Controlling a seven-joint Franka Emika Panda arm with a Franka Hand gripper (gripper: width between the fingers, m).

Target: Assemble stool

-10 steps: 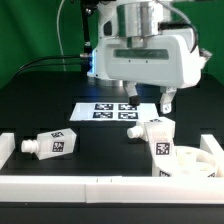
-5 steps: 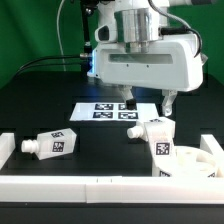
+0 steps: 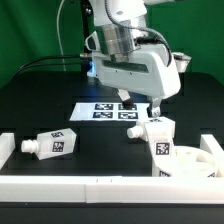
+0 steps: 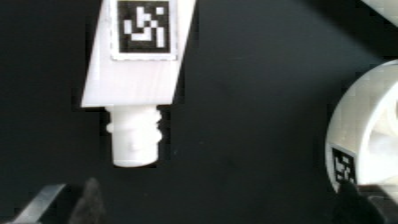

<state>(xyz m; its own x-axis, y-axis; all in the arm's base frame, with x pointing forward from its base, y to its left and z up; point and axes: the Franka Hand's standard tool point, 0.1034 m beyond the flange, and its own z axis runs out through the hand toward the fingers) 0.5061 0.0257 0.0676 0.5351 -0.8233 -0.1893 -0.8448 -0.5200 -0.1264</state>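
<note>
The stool's round white seat (image 3: 196, 165) lies at the exterior view's right, near the front rail. One white leg (image 3: 157, 136) with a tag sits against the seat's left edge. A second leg (image 3: 52, 145) lies on its side at the exterior view's left. My gripper (image 3: 141, 104) hovers open and empty above the first leg. In the wrist view that leg (image 4: 135, 70) shows with its tag and its ribbed peg. The seat's rim (image 4: 370, 120) is beside it, and my gripper (image 4: 214, 206) has dark fingertips (image 4: 61, 202) spread wide. A third leg stands in the seat.
The marker board (image 3: 108, 110) lies on the black table behind the legs, partly under the gripper. White border rails run along the front (image 3: 90, 186) and the exterior view's left (image 3: 8, 143). Cables hang behind the arm.
The arm's wrist has turned and tilted, and the gripper body has swung toward the exterior view's left. The fingers stay open. The legs and the seat have not moved.
</note>
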